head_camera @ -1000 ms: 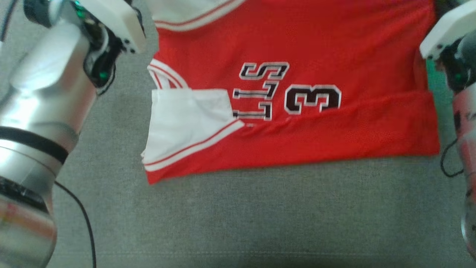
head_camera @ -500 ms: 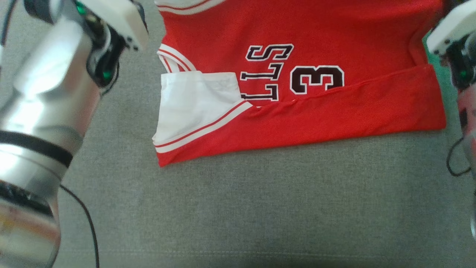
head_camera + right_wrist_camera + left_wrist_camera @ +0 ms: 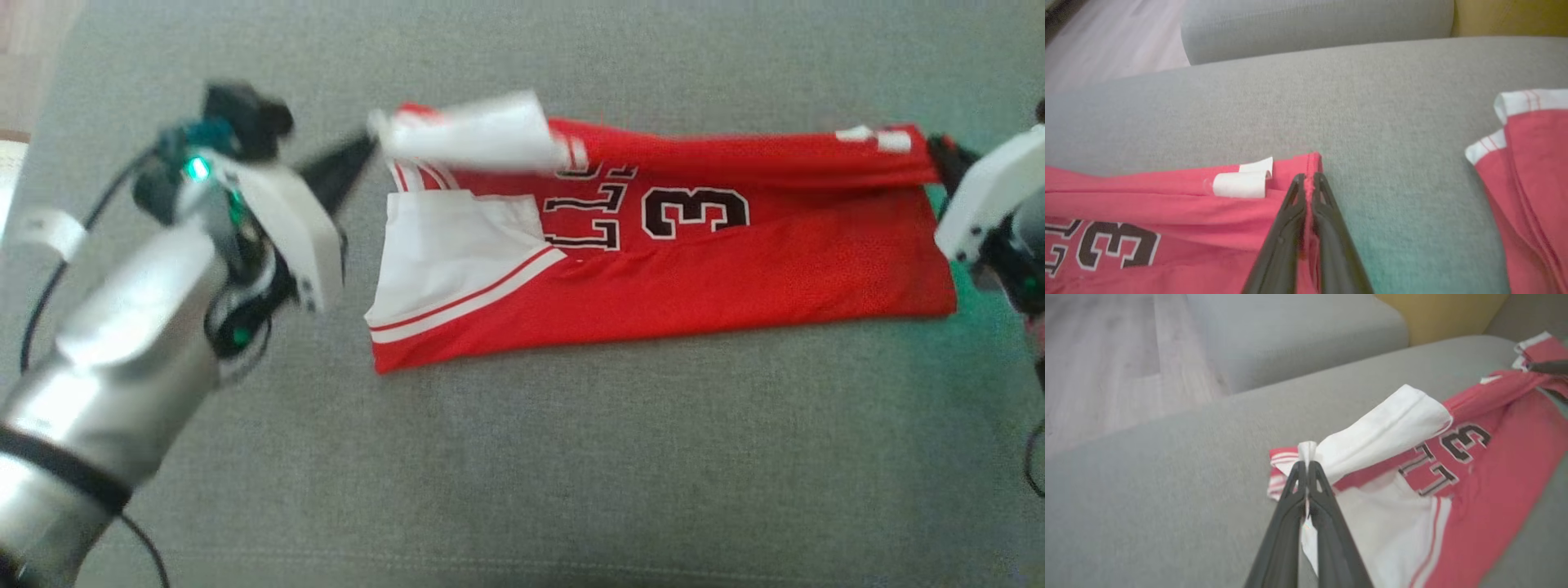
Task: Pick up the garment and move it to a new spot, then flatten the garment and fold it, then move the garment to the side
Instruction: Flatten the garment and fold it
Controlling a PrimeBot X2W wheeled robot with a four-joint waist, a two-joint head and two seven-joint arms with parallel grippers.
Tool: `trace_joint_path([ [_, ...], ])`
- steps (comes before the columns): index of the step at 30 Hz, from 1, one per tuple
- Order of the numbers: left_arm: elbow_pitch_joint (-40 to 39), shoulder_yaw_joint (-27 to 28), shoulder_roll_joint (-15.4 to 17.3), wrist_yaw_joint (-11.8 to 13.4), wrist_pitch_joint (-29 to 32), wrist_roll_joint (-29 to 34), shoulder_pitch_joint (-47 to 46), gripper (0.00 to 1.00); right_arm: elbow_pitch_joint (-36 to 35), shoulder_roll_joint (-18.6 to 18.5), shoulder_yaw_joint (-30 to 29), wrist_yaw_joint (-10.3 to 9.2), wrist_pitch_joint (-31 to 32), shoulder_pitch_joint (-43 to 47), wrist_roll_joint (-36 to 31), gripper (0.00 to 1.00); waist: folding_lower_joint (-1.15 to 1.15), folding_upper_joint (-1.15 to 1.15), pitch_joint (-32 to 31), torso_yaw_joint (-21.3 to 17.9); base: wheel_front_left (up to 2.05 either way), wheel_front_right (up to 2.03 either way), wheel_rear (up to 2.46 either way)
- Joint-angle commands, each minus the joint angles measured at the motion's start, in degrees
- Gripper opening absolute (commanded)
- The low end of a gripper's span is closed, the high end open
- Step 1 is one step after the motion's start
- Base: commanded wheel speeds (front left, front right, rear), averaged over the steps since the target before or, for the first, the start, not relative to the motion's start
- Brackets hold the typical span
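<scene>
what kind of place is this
Most likely a living room, or a mock-up of one: the jersey lies on a grey upholstered sofa, with wood-plank floor beyond and what looks like a yellow cushion.
</scene>
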Motion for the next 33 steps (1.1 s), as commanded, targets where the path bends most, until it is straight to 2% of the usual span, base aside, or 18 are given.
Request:
trace_joint_path([
  [1, -1.5, 2.0, 2.9, 0.1, 0.3, -0.6, -1.6, 0.0, -1.9, -1.3, 0.6, -0.05, 0.2, 0.4, 0.5, 0.0, 0.0, 0.0, -0.6, 0.2, 0.0, 0.0, 0.0],
  [8, -16.4, -0.9, 11.4, 0.2, 10.7, -5.7, 4.8, 0.0, -7.1, -6.5, 5.5, -0.05, 7.6, 5.6, 5.2, 0.0, 0.0, 0.0, -2.7, 0.4, 0.0, 0.0, 0.0],
  [12, -21.4, -1.6, 14.2, 1.8, 13.7, -7.1, 7.2, 0.0, -9.7, -8.2, 7.2, -0.05, 11.4, 7.5, 7.0, 0.0, 0.0, 0.0, -3.2, 0.1, 0.0, 0.0, 0.0],
  [17, -24.2, -1.9, 15.0, 3.6, 14.4, -7.5, 8.7, 0.0, -12.1, -9.8, 8.4, -0.05, 14.8, 8.8, 8.4, 0.0, 0.0, 0.0, -3.1, -0.5, 0.0, 0.0, 0.0],
  [25, -22.7, -3.0, 13.4, 5.0, 13.0, -5.9, 9.6, 0.0, -13.8, -9.9, 8.6, -0.05, 19.0, 10.3, 9.4, 0.0, 0.0, 0.0, -3.2, -1.6, 0.0, 0.0, 0.0],
  [26, -22.0, -2.7, 12.9, 5.5, 12.2, -5.7, 9.7, 0.37, -13.7, -9.8, 8.3, -0.05, 18.8, 10.4, 9.2, 0.0, 0.0, 0.0, -3.3, -1.7, 0.0, 0.0, 0.0],
  [27, -21.2, -2.4, 12.3, 6.2, 11.4, -5.7, 9.9, 1.0, -13.6, -9.7, 8.0, -0.05, 18.2, 10.4, 8.6, 0.78, 0.0, 0.0, -3.3, -1.8, 0.0, 0.0, 0.0],
  [28, -20.5, -2.2, 11.7, 6.8, 10.7, -5.7, 10.0, 1.0, -13.4, -9.5, 7.8, -0.05, 17.9, 10.6, 8.1, 1.0, 0.0, 0.0, -3.4, -1.8, 0.0, 0.0, 0.0],
  [33, -17.6, -1.0, 10.0, 8.4, 6.1, -4.7, 10.3, 1.0, -13.2, -8.1, 6.2, -0.05, 17.8, 11.4, 7.1, 1.0, 0.0, 0.0, -4.0, -2.4, 0.0, 0.0, 0.0],
])
